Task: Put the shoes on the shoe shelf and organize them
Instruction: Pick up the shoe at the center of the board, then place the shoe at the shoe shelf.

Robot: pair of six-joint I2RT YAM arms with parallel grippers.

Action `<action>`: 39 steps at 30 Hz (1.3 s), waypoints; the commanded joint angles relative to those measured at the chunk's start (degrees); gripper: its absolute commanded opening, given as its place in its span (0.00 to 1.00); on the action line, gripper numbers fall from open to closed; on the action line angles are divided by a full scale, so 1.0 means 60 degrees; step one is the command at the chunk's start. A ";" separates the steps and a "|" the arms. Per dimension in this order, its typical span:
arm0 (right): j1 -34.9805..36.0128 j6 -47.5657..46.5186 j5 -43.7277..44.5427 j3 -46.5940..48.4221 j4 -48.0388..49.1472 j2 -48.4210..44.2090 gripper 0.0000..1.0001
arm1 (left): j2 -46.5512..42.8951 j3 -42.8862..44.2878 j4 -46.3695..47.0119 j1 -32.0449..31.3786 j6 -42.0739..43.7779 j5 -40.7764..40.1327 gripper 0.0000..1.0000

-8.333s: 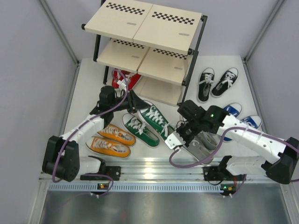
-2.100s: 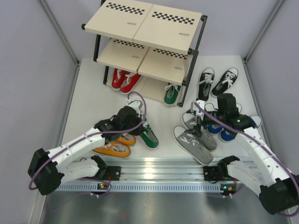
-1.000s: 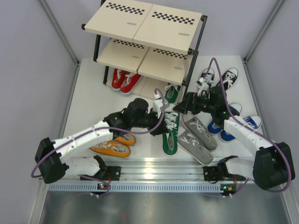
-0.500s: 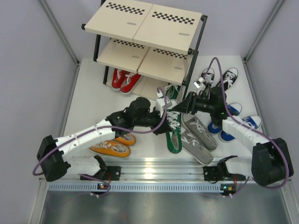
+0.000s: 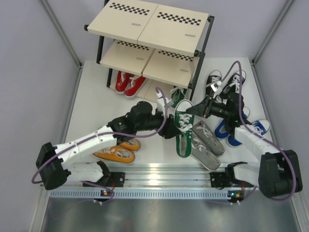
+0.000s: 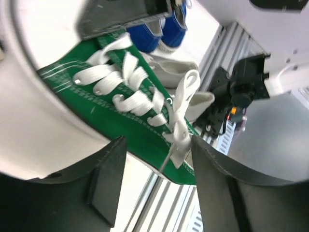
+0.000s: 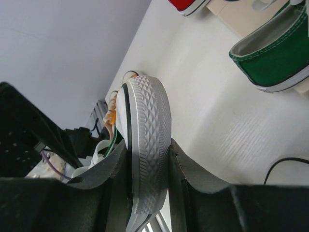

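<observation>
The green shoe [image 5: 183,129] is being held over the middle of the worktop [image 5: 91,99], in front of the shoe shelf [image 5: 159,21]. The right gripper [image 7: 145,154] is pinching its ribbed white rubber toe cap, jaws nearly closed. The left gripper [image 6: 157,145] is hanging with jaws apart, gripping nothing, the canvas and flat laces just beyond. This is looking like a handover; next, the shoe is needing a toe-first slide beside its mate [image 5: 177,95] on the bottom tier.

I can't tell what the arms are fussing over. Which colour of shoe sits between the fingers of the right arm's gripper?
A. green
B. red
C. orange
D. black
A: the right wrist view shows the right gripper with its fingers on either side of a white toe cap, and the top view shows that toe belongs to the green shoe lying between the two arms.
</observation>
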 commanded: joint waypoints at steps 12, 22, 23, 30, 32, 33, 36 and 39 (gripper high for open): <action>-0.1657 0.0825 0.0206 -0.0394 0.1171 -0.0616 0.00 | -0.1362 -0.0814 0.1205 -0.0199 -0.2791 -0.1598 0.74; -0.1819 0.0766 0.0236 -0.0423 0.1156 -0.0455 0.00 | -0.0117 -0.0699 0.1205 -0.1620 -0.2603 -0.3577 0.72; -0.1819 0.0766 0.0236 -0.0423 0.1156 -0.0455 0.00 | 0.0072 -0.0626 0.1205 -0.1737 -0.2501 -0.3650 0.72; -0.1819 0.0781 0.0206 -0.0423 0.1156 -0.0484 0.00 | 0.0806 -0.0273 0.1029 -0.1958 -0.2207 -0.4778 0.57; -0.1819 0.0810 0.0177 -0.0423 0.1171 -0.0469 0.00 | 0.1010 -0.0244 0.1029 -0.1987 -0.2163 -0.4837 0.54; -0.1819 0.0810 0.0177 -0.0409 0.1157 -0.0440 0.00 | 0.1084 -0.0230 0.1029 -0.1987 -0.2149 -0.4837 0.52; -0.1819 0.0825 0.0163 -0.0409 0.1186 -0.0411 0.00 | 0.1348 -0.0083 0.1029 -0.2031 -0.2061 -0.4837 0.44; -0.1819 0.0825 0.0177 -0.0409 0.1171 -0.0440 0.00 | 0.1568 0.0034 0.1029 -0.2090 -0.1856 -0.4808 0.20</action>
